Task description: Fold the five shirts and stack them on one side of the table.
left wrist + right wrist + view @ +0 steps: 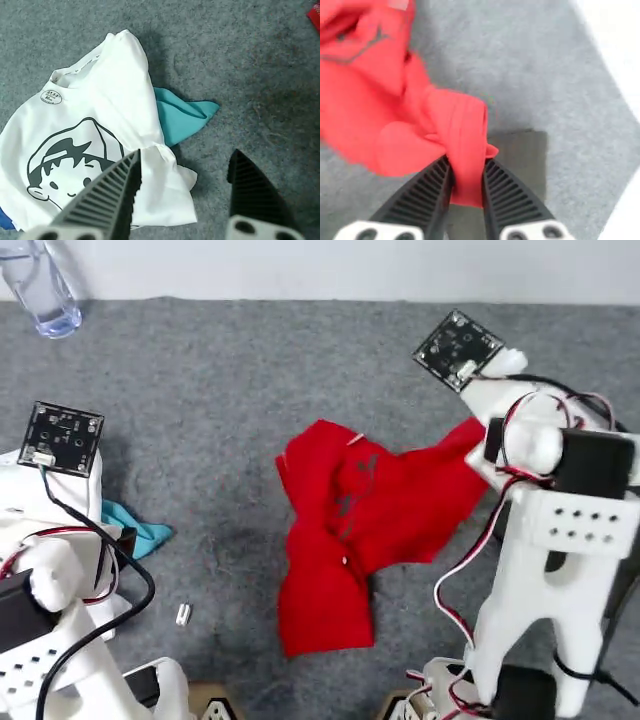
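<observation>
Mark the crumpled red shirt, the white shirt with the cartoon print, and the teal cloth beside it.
red shirt (pixel 340 540), high view, crumpled middle.
white shirt (pixel 115 85), left wrist view, plain chest above print.
teal cloth (pixel 180 117), left wrist view, exposed corner.

The white shirt (pixel 100 115) under the left gripper (pixel 186 155) is cut off at the edge and hides most of a teal shirt (pixel 180 117) just ahead of it.

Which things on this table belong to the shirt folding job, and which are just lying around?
Job: red shirt, pinched in the right gripper; white printed shirt; teal garment poking out from under it.
Lying about: clear bottle at the far corner; small white piece.
</observation>
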`<state>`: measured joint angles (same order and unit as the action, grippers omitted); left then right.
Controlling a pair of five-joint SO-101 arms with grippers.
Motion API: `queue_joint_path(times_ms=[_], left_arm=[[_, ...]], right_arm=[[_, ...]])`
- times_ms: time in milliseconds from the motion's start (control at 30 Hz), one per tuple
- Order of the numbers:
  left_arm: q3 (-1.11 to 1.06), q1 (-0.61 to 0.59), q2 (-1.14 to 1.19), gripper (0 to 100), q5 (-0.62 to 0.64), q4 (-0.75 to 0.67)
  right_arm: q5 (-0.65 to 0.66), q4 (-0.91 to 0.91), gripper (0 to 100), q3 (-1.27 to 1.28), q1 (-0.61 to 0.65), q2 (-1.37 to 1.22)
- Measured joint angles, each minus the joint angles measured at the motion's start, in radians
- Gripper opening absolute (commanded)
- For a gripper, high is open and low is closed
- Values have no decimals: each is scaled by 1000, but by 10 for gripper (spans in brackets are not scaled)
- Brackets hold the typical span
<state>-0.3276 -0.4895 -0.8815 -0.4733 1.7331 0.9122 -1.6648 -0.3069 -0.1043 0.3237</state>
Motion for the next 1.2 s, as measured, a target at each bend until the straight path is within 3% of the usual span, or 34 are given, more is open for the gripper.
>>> queue_joint_path(times_ms=[167,233,367,533,667,933,1200], left_arm=[[0,0,0,268,0,0],[0,0,0,268,0,0],[0,0,0,268,0,0],[0,0,0,268,0,0],[-2,0,0,268,0,0],[-2,0,0,268,0,0],[-2,0,0,268,0,0]], right_arm=[[-106,89,340,2,-63,-121],[-172,57,409,3,-86,-137],[-272,-35,376,-66,-118,-112],[-253,-92,266,-74,-106,-25],[-235,-92,219,68,-75,60],[-236,-92,219,534,149,245],[-345,-34,216,855,416,301]])
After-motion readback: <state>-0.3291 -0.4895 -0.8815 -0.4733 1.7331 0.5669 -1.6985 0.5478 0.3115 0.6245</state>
